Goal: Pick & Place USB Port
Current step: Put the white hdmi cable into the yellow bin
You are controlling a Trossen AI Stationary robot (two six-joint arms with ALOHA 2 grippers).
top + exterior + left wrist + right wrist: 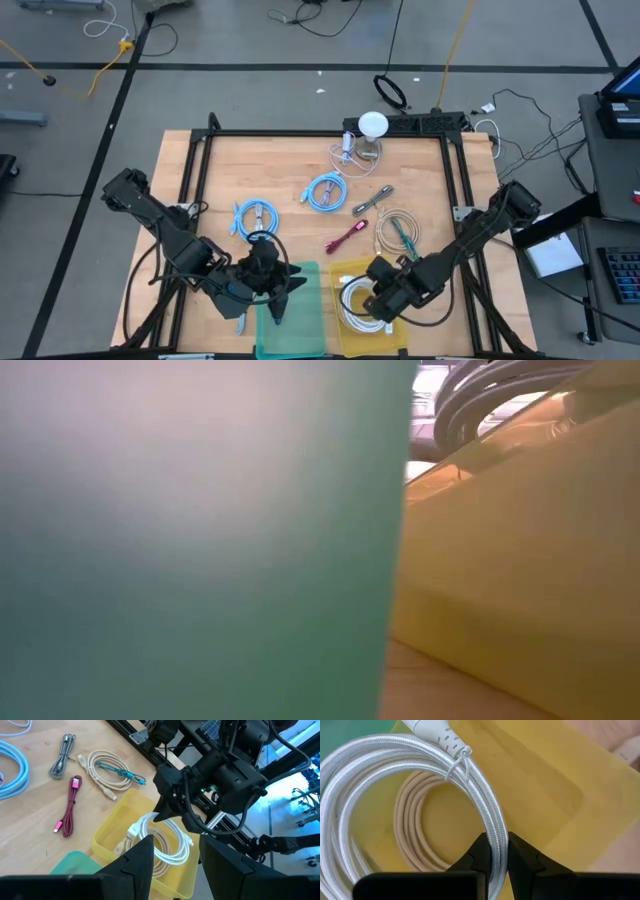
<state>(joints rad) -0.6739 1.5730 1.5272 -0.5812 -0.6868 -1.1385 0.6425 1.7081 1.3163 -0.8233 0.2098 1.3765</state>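
Observation:
A coiled white braided USB cable [380, 755] hangs over the yellow bin [345, 268], above a beige coil [410, 825]. My right gripper [495, 842] is above this bin, shut on the white coil; the left wrist view shows it there too [162, 812]. My left gripper [175, 850] is open and holds nothing. It hovers over the green bin [300, 325], beside the yellow one. The low view shows mostly the green bin's wall [200, 540] and the yellow bin's wall [520, 560] up close. My right gripper pinches the white cable's bundled strands [493, 822] between its two fingers, at one side of the coil. The fingers come from above, pointing down into the yellow bin, and lie across the strands. The rest of the coil [167, 842] hangs over the bin.
On the wooden table beyond the bins lie a magenta cable [347, 237], a beige coil with a teal tie [397, 232], a grey cable [372, 200], two light-blue coils [255, 215] [327, 190] and a white round object [373, 125]. A black frame borders the table.

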